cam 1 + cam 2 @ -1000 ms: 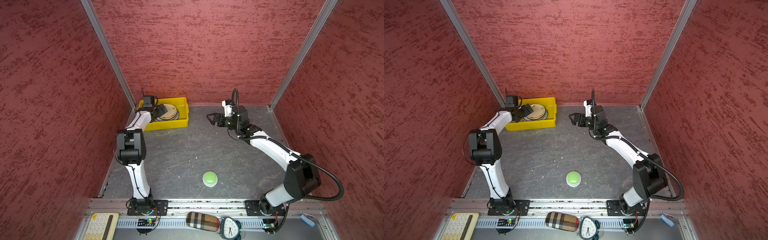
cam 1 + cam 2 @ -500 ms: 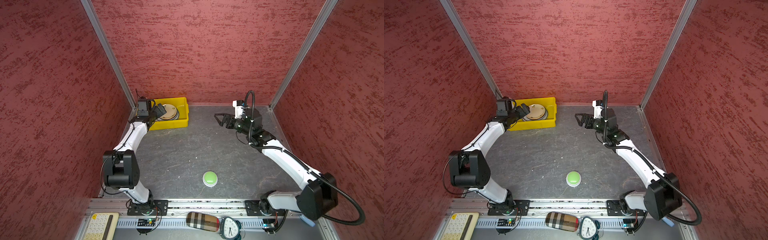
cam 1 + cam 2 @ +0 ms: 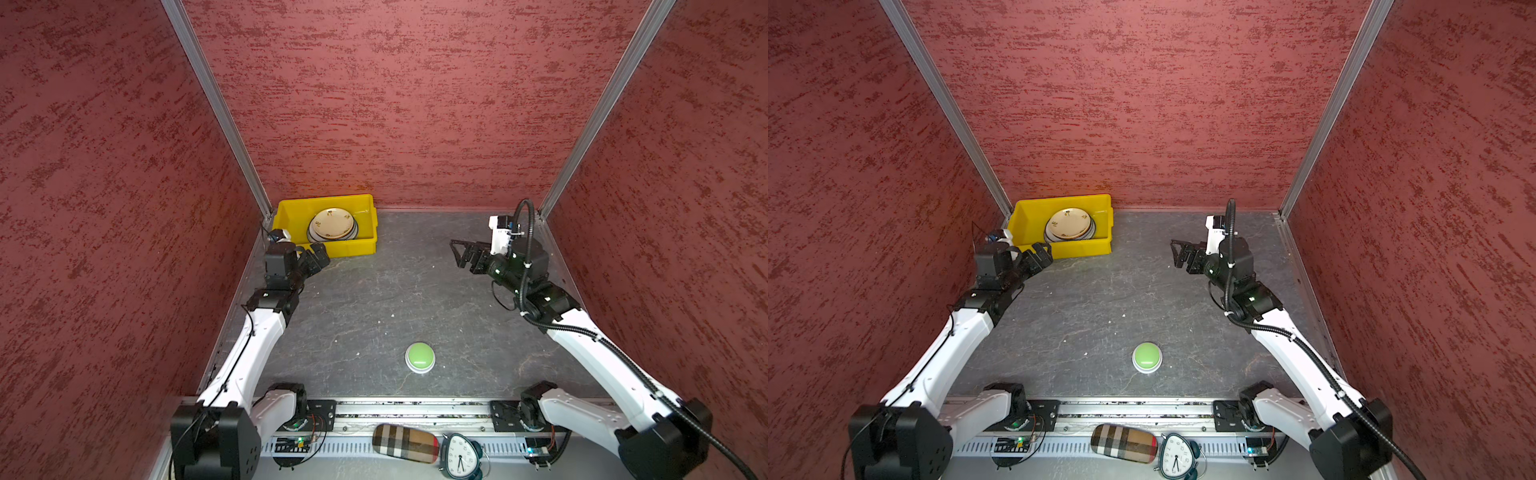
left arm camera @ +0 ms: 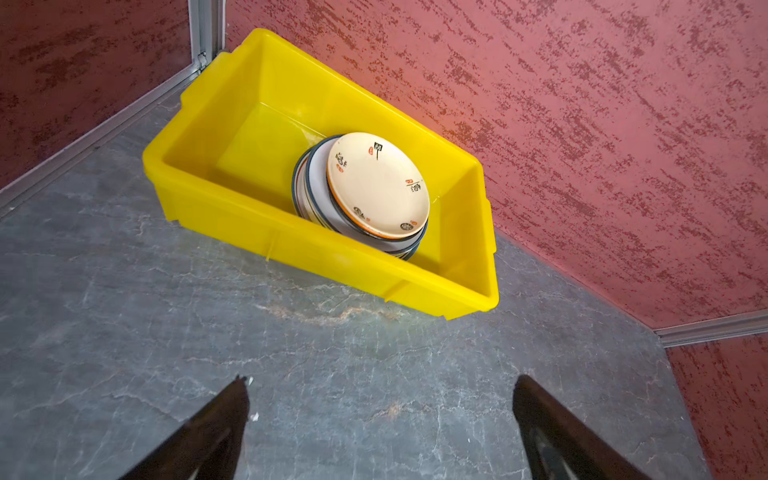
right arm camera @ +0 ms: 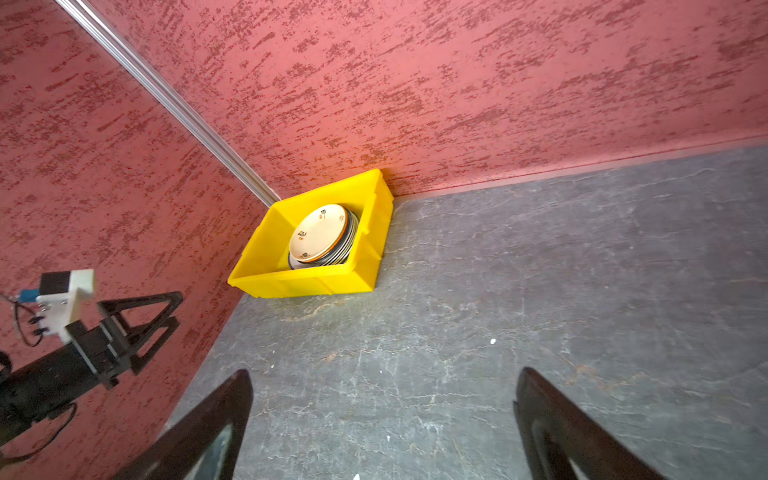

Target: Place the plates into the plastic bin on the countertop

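The yellow plastic bin (image 3: 353, 247) (image 3: 1084, 248) stands in the far left corner of the grey countertop (image 3: 395, 291). A stack of plates (image 3: 332, 223) (image 3: 1070, 224) lies in its right half, a cream plate with red and black prints on top (image 4: 378, 185) (image 5: 318, 235). My left gripper (image 3: 320, 253) (image 4: 380, 386) hovers open just in front of the bin's near left corner (image 4: 332, 257), holding nothing. My right gripper (image 3: 457, 253) (image 5: 384, 378) is open and empty at the far right, pointing towards the bin (image 5: 303, 282).
A green dome button (image 3: 420, 356) (image 3: 1146, 356) sits on the countertop near the front middle. Red textured walls close in the left, back and right. A plaid case (image 3: 405, 442) and a clock (image 3: 459, 457) lie beyond the front rail.
My left gripper has drawn back out of the bin to its near left corner. My right gripper has moved right, away from the middle. Both stay open.
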{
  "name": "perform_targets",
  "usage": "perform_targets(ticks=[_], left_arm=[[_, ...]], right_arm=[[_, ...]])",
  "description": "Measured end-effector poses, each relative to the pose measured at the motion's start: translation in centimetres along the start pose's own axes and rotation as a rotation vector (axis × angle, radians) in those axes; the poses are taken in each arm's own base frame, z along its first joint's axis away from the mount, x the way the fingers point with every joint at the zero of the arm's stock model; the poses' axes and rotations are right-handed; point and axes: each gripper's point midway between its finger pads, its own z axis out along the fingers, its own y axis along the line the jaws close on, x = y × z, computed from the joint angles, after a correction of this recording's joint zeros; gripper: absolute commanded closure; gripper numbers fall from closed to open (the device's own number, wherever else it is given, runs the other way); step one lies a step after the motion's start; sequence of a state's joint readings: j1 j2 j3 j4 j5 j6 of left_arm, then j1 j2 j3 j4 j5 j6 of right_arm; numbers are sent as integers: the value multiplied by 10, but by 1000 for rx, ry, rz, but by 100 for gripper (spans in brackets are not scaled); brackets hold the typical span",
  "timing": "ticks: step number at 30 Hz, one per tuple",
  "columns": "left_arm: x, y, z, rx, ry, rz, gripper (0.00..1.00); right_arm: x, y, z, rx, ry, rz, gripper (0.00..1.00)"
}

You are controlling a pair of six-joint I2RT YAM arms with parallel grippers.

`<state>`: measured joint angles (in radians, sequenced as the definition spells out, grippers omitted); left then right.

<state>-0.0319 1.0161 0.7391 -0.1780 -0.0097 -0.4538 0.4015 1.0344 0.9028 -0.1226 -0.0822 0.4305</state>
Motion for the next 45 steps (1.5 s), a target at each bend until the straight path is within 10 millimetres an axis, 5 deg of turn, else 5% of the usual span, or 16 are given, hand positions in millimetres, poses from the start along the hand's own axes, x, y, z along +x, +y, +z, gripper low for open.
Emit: perform_targets(ticks=[7, 18, 33, 39, 45], left_arm=[[40, 39, -8, -31, -69, 151, 1], [43, 74, -1, -8, -246, 217, 1], [50, 85, 38, 2, -276, 256, 1], [47, 80, 44, 1, -300, 287, 1], [67, 78, 61, -20, -272, 343, 1]], right_arm=[[19, -36, -30, 115, -105, -120, 1], [-1, -57, -48, 243, -262, -205, 1], [36, -117, -42, 430, -334, -304, 1], [28, -131, -48, 476, -418, -298, 1], [45, -175, -50, 611, -422, -280, 1]])
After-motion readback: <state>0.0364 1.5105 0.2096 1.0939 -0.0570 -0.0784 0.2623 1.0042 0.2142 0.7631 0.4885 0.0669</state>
